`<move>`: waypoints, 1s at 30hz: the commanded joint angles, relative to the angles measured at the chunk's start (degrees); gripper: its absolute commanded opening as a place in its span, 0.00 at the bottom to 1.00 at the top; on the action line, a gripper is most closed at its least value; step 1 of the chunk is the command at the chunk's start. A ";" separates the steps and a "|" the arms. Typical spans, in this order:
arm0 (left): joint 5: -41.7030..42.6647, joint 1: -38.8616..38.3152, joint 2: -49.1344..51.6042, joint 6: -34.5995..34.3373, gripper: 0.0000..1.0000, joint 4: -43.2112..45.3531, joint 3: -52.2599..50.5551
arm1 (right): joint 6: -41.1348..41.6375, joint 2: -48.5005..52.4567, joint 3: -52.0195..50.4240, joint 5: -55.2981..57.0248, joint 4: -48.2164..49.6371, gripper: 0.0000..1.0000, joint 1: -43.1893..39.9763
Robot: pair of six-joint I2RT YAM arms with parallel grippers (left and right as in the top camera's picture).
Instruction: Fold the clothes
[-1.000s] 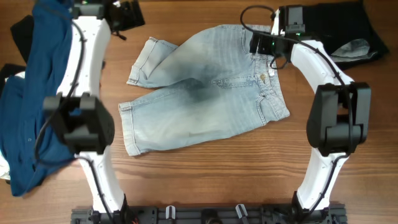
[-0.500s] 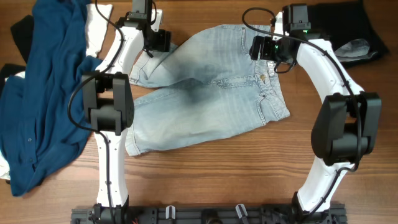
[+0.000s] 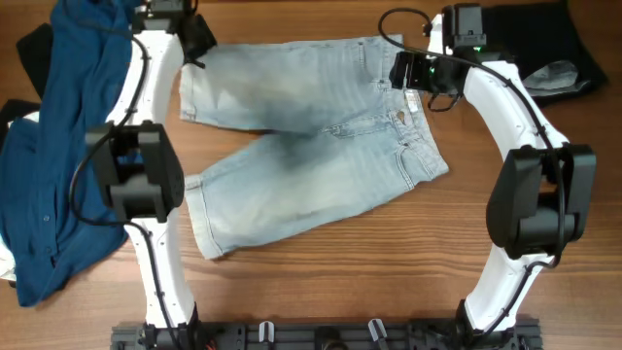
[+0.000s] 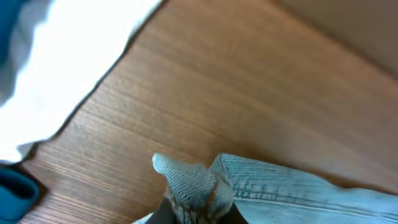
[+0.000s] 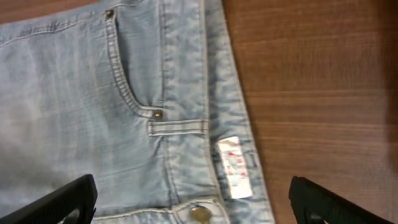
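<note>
The clothes, a pair of light-blue jeans (image 3: pixel 311 146), lie spread on the wooden table, waistband (image 3: pixel 425 126) to the right and both legs pointing left. The upper leg (image 3: pixel 253 87) lies stretched flat. My left gripper (image 3: pixel 197 45) is at that leg's far left corner, shut on the hem; in the left wrist view a bunched fold of denim hem (image 4: pixel 193 183) is pinched in my left gripper (image 4: pixel 199 210). My right gripper (image 3: pixel 413 74) hovers over the waistband, open. In the right wrist view its fingers (image 5: pixel 68 200) stand wide on either side of the pocket, label and button (image 5: pixel 200 213).
A dark blue shirt (image 3: pixel 58 146) is heaped along the table's left side. White cloth (image 4: pixel 56 68) lies beside the left gripper. A black garment with a grey patch (image 3: pixel 549 53) sits at the back right. Bare wood (image 3: pixel 340 282) shows in front of the jeans.
My left gripper has shut on the upper leg's hem and drawn it left and back, so the folded-over leg now lies flat. The right gripper has stayed open over the waistband.
</note>
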 commanded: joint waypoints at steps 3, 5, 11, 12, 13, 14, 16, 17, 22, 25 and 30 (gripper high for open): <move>-1.16 -0.92 -4.24 1.44 0.04 0.63 0.20 | 0.48 -1.14 0.59 0.57 2.03 1.00 -0.20; -1.16 -0.83 -4.31 1.44 1.00 -3.93 0.20 | 0.46 -0.92 0.59 0.55 2.99 1.00 0.04; -1.16 1.68 -8.79 1.64 1.00 -15.02 0.20 | -1.31 2.95 0.42 -0.57 -0.44 0.86 2.23; -1.16 2.12 -11.04 1.64 1.00 -15.47 0.20 | -1.49 3.08 0.42 -0.57 -1.40 0.83 2.82; -1.16 2.34 -13.57 1.62 1.00 -16.15 0.20 | -2.49 3.15 0.42 -0.55 -2.49 0.80 3.32; -1.14 2.29 -15.63 1.60 1.00 -17.00 0.20 | -2.73 3.19 0.13 -0.07 -2.95 0.78 3.50; -1.14 1.95 -17.03 1.62 1.00 -18.38 0.20 | -2.75 3.45 -1.68 -0.09 -1.68 0.77 3.48; -1.14 1.64 -17.05 1.60 1.00 -19.85 0.17 | -2.78 3.61 -2.91 -0.11 -0.74 0.77 3.48; -0.07 1.27 -17.00 1.40 1.00 -23.47 -0.26 | -2.69 5.86 -7.85 -0.42 4.72 0.84 3.50; 0.59 1.14 -17.00 1.40 1.00 -23.78 -0.26 | -2.54 5.86 -8.98 -1.44 5.90 0.80 3.52; 0.59 0.20 -17.00 1.38 1.00 -23.58 -0.26 | -1.86 5.79 -9.66 -1.42 6.69 0.14 3.45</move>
